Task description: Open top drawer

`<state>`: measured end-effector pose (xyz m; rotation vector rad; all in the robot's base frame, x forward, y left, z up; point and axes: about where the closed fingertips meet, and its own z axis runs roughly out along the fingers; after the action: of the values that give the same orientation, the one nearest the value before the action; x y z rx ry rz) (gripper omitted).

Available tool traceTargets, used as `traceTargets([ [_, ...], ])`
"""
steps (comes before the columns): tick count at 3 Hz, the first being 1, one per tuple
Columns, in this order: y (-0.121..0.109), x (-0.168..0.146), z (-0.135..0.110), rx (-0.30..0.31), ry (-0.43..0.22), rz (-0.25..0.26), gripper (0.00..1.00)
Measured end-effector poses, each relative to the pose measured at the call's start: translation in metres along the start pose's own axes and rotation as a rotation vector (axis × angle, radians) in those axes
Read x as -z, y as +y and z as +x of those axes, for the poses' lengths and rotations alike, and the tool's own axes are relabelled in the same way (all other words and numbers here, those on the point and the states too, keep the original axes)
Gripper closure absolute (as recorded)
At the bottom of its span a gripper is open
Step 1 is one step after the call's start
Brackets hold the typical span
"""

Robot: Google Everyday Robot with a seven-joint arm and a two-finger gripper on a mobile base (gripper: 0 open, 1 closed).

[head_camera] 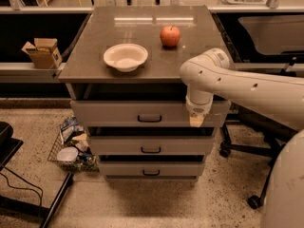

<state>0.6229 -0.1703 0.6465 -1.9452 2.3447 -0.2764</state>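
The top drawer point(114, 113) is the widest grey drawer, right under the tabletop, with a small black bar handle point(149, 118) at its middle. A dark gap shows above its front. My white arm reaches in from the right and bends down in front of the cabinet. My gripper point(195, 120) hangs with its pale tip over the right end of the top drawer's front, well to the right of the handle. It hides that end of the front. Two narrower grey drawers point(151, 146) sit below.
A white bowl point(125, 56) and a red apple point(170, 35) stand on the tabletop point(85, 65). A cardboard box point(42, 52) sits on a shelf at the left. A wire basket of clutter point(71, 148) lies on the floor left of the cabinet. Chair legs point(242, 148) are at the right.
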Motion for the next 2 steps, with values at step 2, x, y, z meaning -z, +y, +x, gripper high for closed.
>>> traceTargets([
  [2,-0.0020,0.0124,0.0008,0.000,0.000,-0.001,1.00],
])
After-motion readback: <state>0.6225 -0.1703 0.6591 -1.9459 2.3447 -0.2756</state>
